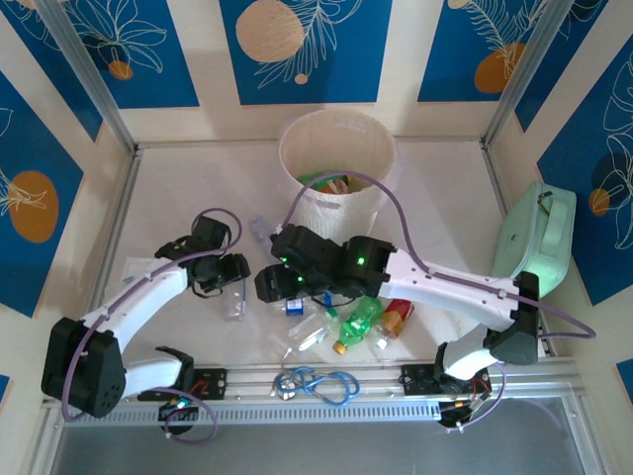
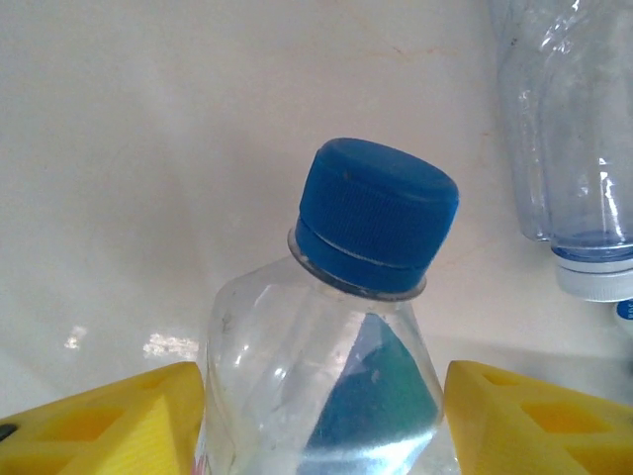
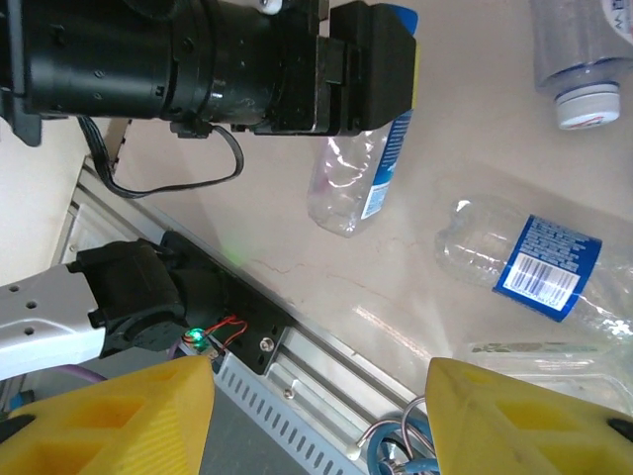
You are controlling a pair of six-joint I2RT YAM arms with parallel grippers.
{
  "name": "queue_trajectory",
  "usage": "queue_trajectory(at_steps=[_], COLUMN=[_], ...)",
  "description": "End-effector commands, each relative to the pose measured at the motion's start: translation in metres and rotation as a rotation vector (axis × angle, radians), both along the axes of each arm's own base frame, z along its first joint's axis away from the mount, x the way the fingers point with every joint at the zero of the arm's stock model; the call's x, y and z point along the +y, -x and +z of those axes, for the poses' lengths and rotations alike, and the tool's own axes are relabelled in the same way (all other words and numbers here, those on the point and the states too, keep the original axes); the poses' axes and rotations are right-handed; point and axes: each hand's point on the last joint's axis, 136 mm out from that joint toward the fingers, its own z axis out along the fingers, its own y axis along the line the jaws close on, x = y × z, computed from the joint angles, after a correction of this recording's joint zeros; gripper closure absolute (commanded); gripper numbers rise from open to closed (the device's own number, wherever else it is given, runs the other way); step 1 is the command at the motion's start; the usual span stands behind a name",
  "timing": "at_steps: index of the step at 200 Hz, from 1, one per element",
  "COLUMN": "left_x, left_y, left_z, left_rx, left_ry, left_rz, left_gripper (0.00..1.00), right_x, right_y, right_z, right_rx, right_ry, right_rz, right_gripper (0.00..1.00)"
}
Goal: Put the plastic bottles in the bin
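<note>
Cream bench [image 1: 178, 188]; far bin [image 1: 289, 139] holds a few bottles [image 1: 324, 182]; several loose bottles [image 1: 362, 319] remain near; left gripper [image 2: 323, 391] clamps a blue-capped clear bottle [image 2: 297, 336]; right gripper [image 3: 321, 406] spread, empty.

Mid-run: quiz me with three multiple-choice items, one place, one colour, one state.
1. The bin stands: A) the table's far centre; B) by the arm bases; C) on the case.
2. Cap of the clear bottle between the left end effector's fingers: A) orange; B) blue; C) white.
3. Right end effector: A) open, empty; B) shut on a bottle; C) shut on a cable.
1 A: top view, mid-back. 2 B: left wrist view shows blue. 3 A: fingers apart, nothing between.
</note>
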Motion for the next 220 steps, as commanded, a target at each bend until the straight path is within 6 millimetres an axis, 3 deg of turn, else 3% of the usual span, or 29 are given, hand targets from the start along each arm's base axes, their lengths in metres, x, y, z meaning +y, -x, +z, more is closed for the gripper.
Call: queue_trajectory(at_steps=[1,39,74,103,154,194,220], left_x=[0.005,0.002,0.005,0.0,-0.014,-0.019,-0.017], left_y=[0.008,0.008,0.002,-0.005,-0.015,-0.021,-0.019], left_z=[-0.002,0.004,0.0,-0.009,-0.034,-0.042,-0.048], left_rx=[0.046,0.04,0.049,0.07,0.134,0.147,0.161], left_ry=[-0.003,0.017,-0.019,-0.011,0.03,0.03,0.014], left_rz=[0.015,0.015,0.002,-0.008,0.004,0.009,0.015], left_gripper=[0.36,0.38,0.17,0.11,0.17,0.17,0.22], right_x=[0.003,0.002,-0.002,-0.006,-0.01,-0.011,-0.011], right_y=[0.001,0.002,0.003,0.003,0.001,0.0,-0.001], right_z=[0.008,0.007,0.002,0.002,-0.002,-0.007,-0.01], right_rx=[-0.029,-0.031,-0.024,-0.028,-0.024,-0.014,-0.008], right_ry=[0.01,0.002,0.011,0.012,0.021,0.027,0.029], right_rz=[0.016,0.019,0.006,-0.002,-0.011,-0.017,-0.021], right_gripper=[0.41,0.41,0.41,0.38,0.36,0.36,0.36])
